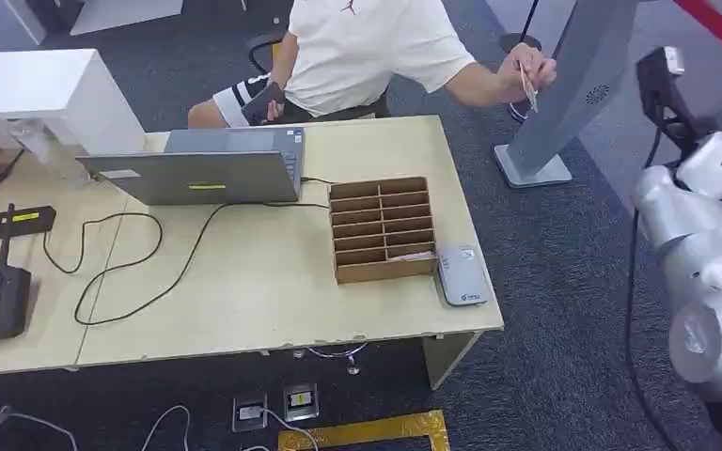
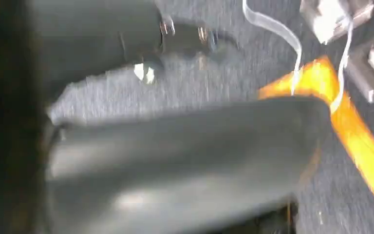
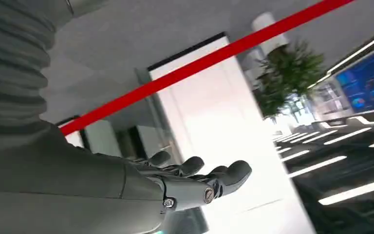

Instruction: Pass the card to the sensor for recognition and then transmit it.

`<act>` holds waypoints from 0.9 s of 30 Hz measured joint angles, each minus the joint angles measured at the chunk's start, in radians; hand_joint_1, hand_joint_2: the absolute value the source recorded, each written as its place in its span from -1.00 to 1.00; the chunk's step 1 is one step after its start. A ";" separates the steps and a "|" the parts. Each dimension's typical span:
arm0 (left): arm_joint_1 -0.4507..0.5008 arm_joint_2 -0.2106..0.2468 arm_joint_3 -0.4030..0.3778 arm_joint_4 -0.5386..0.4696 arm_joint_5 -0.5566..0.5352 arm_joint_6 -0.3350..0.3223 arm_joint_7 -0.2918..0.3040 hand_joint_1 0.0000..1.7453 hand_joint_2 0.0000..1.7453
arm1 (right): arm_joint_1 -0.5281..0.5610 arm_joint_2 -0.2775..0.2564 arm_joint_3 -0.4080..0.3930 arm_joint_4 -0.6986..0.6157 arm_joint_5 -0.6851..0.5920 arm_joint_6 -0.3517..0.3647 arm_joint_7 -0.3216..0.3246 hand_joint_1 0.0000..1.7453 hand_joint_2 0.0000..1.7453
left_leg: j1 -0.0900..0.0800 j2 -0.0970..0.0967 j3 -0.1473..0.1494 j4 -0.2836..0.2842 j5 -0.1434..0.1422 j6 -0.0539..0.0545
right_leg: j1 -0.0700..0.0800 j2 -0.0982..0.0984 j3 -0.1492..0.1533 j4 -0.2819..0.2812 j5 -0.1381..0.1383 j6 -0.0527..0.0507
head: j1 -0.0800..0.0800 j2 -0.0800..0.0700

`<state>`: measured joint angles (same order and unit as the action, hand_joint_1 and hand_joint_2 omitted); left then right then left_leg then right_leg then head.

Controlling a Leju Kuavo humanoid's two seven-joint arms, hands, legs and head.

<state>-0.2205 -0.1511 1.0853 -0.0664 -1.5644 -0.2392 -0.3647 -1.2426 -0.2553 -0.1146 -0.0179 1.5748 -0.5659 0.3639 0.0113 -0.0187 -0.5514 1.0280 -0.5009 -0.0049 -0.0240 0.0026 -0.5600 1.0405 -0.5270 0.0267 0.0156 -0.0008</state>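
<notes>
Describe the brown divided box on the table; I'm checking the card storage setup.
The cardboard organizer box looks like plain brown cardboard, split by thin dividers into two columns of shallow slots, open on top. It lies flat near the right end of the light wooden table, just right of the open laptop. A small white card reader lies close by its right side, near the front corner. One lower right slot seems to hold something pale; the rest look empty. No hand touches it.

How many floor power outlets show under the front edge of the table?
2, side by side on the carpet: the left outlet with a white plug in it, the right outlet just beside it. The table could hide others.
</notes>
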 joint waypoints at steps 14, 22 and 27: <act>-0.045 0.033 -0.092 0.000 0.000 0.000 -0.009 -1.00 -1.00 | 0.125 -0.081 0.867 -0.902 -0.544 0.645 0.280 -1.00 1.00 | -0.004 0.015 -0.019 0.003 0.006 -0.001 | -0.004 0.015 -0.026 0.007 0.012 0.000 | 0.005 0.000; -0.029 0.032 -0.089 0.001 0.000 -0.002 -0.042 -1.00 -1.00 | 0.072 0.003 1.196 -0.946 -0.626 0.542 0.277 -1.00 1.00 | -0.001 0.004 -0.021 0.003 0.009 -0.002 | -0.001 0.005 -0.024 0.006 0.011 -0.001 | 0.005 0.000; -0.011 0.032 -0.087 0.001 0.000 -0.002 -0.042 -1.00 -1.00 | 0.054 0.021 1.300 -0.945 -0.633 0.496 0.277 -1.00 1.00 | -0.001 0.004 -0.021 0.003 0.009 -0.002 | -0.001 0.005 -0.024 0.006 0.011 -0.001 | 0.005 0.000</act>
<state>-0.2315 -0.1190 0.9987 -0.0656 -1.5648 -0.2407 -0.4067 -1.1889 -0.2342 1.1853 -0.9625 0.9422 -0.0698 0.6409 0.0102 -0.0150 -0.5722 1.0312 -0.4916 -0.0073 -0.0253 0.0076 -0.5840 1.0460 -0.5160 0.0255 0.0206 -0.0008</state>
